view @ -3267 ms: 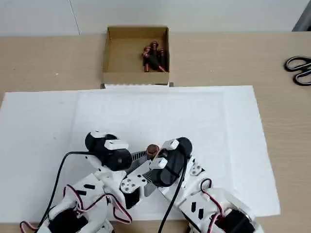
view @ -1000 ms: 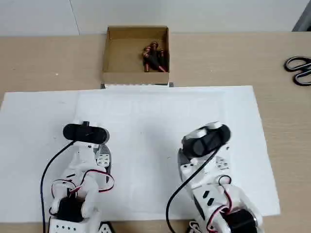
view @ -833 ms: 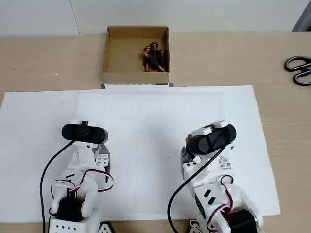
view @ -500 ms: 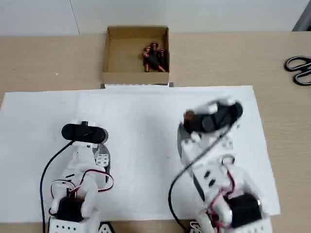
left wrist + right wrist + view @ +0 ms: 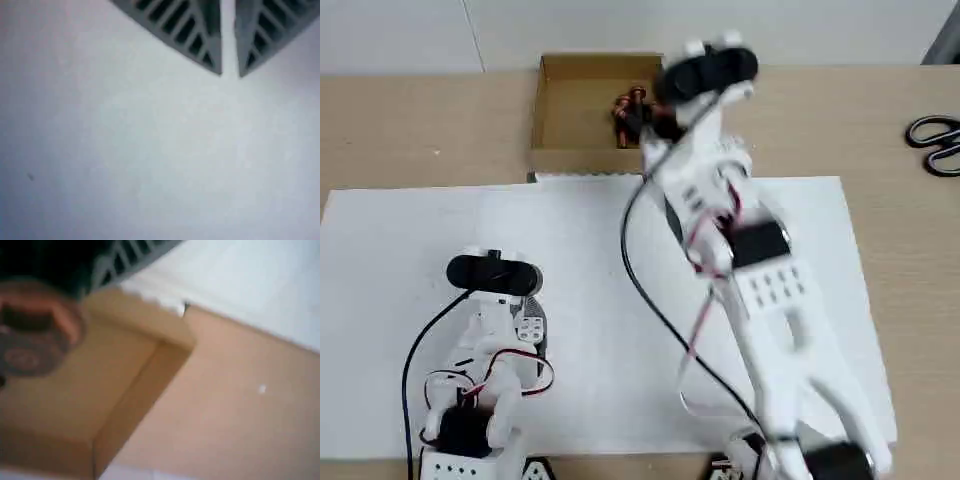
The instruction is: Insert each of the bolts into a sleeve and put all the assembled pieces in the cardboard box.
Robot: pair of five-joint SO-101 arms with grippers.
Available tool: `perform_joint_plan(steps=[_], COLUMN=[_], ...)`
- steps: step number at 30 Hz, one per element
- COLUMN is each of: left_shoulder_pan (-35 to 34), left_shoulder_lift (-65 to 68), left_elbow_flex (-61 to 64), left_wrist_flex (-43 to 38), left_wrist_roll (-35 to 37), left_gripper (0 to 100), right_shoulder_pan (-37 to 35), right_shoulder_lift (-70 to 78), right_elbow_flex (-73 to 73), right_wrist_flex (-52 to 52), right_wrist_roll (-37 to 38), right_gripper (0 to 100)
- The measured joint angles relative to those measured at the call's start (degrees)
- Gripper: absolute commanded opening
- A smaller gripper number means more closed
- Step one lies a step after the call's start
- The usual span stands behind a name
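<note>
The cardboard box (image 5: 560,150) stands on the wooden table beyond the white sheet, with several copper-and-black assembled pieces (image 5: 630,112) piled at its right side. My right arm stretches across the sheet to the box, and its gripper (image 5: 660,122) hangs over the box's right part, shut on an assembled bolt and sleeve. The right wrist view shows that bolt's round copper head (image 5: 35,342) above the box floor (image 5: 100,385), under a grey finger (image 5: 127,257). My left arm (image 5: 495,275) sits folded at the sheet's near left, its gripper (image 5: 230,74) shut and empty just above the sheet.
A white sheet (image 5: 570,240) covers the near table. Scissors (image 5: 935,142) lie on bare wood at the far right. The box's right wall (image 5: 666,100) is close to my right gripper.
The right arm swung from the near right of the sheet forward to the box, carrying the assembled piece. The left arm has kept still over the last second.
</note>
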Motion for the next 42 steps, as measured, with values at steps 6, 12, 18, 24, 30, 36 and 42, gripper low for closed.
perform_joint_plan(steps=[6,12,18,24,30,36,42], left_shoulder_pan=[0.00,0.00,0.00,0.00,0.00,0.00,0.00], left_shoulder_lift=[0.00,0.00,0.00,0.00,0.00,0.00,0.00], left_elbow_flex=[0.00,0.00,0.00,0.00,0.00,0.00,0.00], left_wrist_flex=[0.00,0.00,0.00,0.00,0.00,0.00,0.00], left_wrist_roll=[0.00,0.00,0.00,0.00,0.00,0.00,0.00], left_gripper=[1,1,1,1,1,1,1], right_shoulder_pan=[0.00,-0.09,-0.53,-0.53,-0.62,-0.62,-0.62], right_shoulder_lift=[18.29,32.79,45.45,52.31,52.48,52.48,53.98], right_elbow_flex=[-15.30,-26.20,-32.26,-35.78,-35.87,-35.87,-37.01], right_wrist_flex=[-4.66,-9.32,-15.30,-16.79,-16.79,-16.79,-17.32], right_wrist_roll=[0.00,-2.55,-2.99,-2.99,-2.81,-1.76,-1.76], right_gripper=[0.3,0.4,0.7,0.8,0.9,8.0,23.1])
